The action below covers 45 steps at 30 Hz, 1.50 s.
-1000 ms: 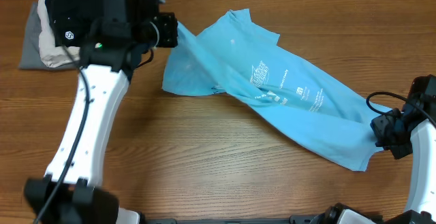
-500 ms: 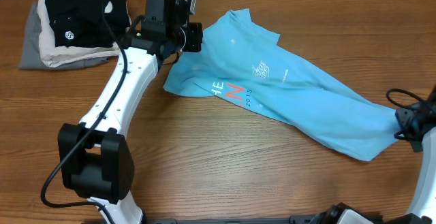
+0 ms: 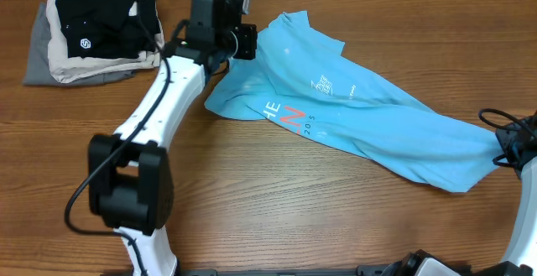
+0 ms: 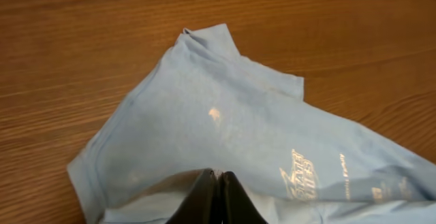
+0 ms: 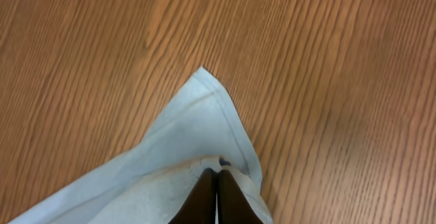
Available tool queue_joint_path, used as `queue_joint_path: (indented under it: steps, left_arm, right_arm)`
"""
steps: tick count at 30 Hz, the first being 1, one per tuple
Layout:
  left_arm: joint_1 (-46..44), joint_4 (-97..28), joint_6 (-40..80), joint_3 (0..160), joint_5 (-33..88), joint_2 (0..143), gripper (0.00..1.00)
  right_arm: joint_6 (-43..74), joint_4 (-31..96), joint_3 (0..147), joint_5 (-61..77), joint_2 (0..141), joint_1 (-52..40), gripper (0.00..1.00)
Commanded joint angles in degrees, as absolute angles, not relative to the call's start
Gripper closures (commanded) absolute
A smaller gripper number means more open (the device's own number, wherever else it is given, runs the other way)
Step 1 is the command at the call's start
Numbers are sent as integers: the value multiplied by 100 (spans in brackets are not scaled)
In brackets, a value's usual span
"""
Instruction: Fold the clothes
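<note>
Wood-grain table [image 3: 294, 217] fills every view, brown and bare around the work. At the upper middle of the overhead frame the left gripper [image 3: 250, 43] has its fingers pressed together on the left edge of the T-shirt [image 3: 369, 121]. In the left wrist view the two dark fingertips [image 4: 204, 186] meet at the bottom centre with no gap, and the sky-blue fabric [image 4: 225, 115] bunches up right at them. From there the cloth spreads toward the top of that frame, ending in a sleeve with a hemmed edge.

At the far right edge of the overhead frame the right gripper [image 3: 506, 148] pinches the other end of the shirt. Its wrist view shows the fingers [image 5: 204, 190] closed flat against each other on a pointed, hemmed corner [image 5: 204, 122] of the fabric.

Between the two grippers the shirt stretches diagonally from upper centre to lower right, wrinkled, held up off the wood at both gripped ends. White printed text [image 3: 324, 85] and pink-red lettering [image 3: 289, 115] face up.

In the upper left corner lies a pile well apart from the shirt: a black garment [image 3: 109, 12] with a small white logo on top of a beige one [image 3: 63, 58] and a grey one [image 3: 35, 62].
</note>
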<state>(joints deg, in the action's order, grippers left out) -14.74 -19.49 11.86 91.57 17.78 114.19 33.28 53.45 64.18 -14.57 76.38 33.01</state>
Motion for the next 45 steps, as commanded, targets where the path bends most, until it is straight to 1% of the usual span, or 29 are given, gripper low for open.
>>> queue_joint_path:
  steps: [1, 2, 3, 4, 5, 6, 10, 11, 12, 13, 15, 18, 20, 22, 27, 30, 34, 39, 41, 43, 45]
  left_arm:
    - [-1507, -1699, 1223, 9262, 1625, 11793, 78]
    - [-1507, -1608, 1219, 9262, 1564, 11865, 77]
    - [-1507, -1557, 1223, 9264, 1490, 11900, 74]
    - [-1494, -1553, 1221, 9266, 1457, 11915, 67]
    - [-1468, -1605, 1221, 9303, 1466, 11904, 61]
    - [-1448, -1717, 1223, 9362, 1496, 11869, 60]
    - [-1339, -2786, 1223, 9898, 1503, 11668, 59]
    - [-1308, -3177, 1219, 10082, 1485, 11633, 61]
    - [-1282, -3581, 1188, 10252, 1476, 11614, 65]
    - [-1267, -3909, 1181, 10361, 1481, 11614, 69]
    - [-1253, -4493, 1181, 10401, 1503, 11616, 74]
    - [-1291, -5262, 1162, 10383, 1487, 11791, 74]
    - [-1330, -5555, 1061, 10383, 1492, 11963, 74]
    - [-1354, -5640, 1022, 10383, 1509, 12160, 77]
    - [-1339, -5621, 980, 10383, 1573, 12702, 85]
    - [-1295, -5607, 980, 10383, 1557, 12962, 85]
    - [-1186, -5614, 985, 10383, 1441, 13233, 86]
    - [-976, -5739, 989, 10383, 1441, 13351, 86]
    - [-843, -5857, 1100, 10383, 1396, 13351, 92]
    - [-687, -6003, 1400, 10383, 1236, 13351, 96]
    - [-504, -6252, 1811, 10383, 1004, 13351, 96]
  right_arm:
    - [3295, 5179, 6569, -1686, 7804, 3321, 88]
    - [3256, 5118, 6569, -1664, 7854, 3310, 70]
    - [3153, 5081, 6573, -1605, 7894, 3308, 43]
    - [2995, 5081, 6584, -1481, 7909, 3308, 15]
    - [2832, 5186, 6632, -1282, 7911, 3308, 1]
    - [2799, 5336, 6692, -1146, 7909, 3308, 0]
    - [2657, 6368, 7105, -401, 7909, 3308, 0]
    - [2532, 6600, 7133, -16, 7909, 3306, 4]
    - [2432, 6766, 7124, 316, 7911, 3304, 8]
    - [2303, 6919, 7072, 644, 7929, 3284, 14]
    - [2156, 7063, 6851, 926, 7937, 3179, 31]
    - [2167, 6936, 6298, 937, 7944, 2919, 57]
    - [2257, 6617, 5892, 939, 7944, 2744, 66]
    - [2274, 6121, 5478, 1024, 7948, 2604, 72]
    - [2351, 5030, 4617, 1253, 8093, 2480, 73]
    - [2399, 4716, 4333, 1251, 8237, 2482, 74]
    - [2438, 4589, 4095, 1251, 8484, 2482, 74]
    - [3037, 4451, 3916, 893, 8774, 2482, 74]
    - [3308, 4464, 3905, 563, 8855, 2488, 74]
    - [3395, 4431, 3907, 451, 8875, 2495, 74]
    - [3387, 4368, 3957, 447, 8875, 2526, 74]
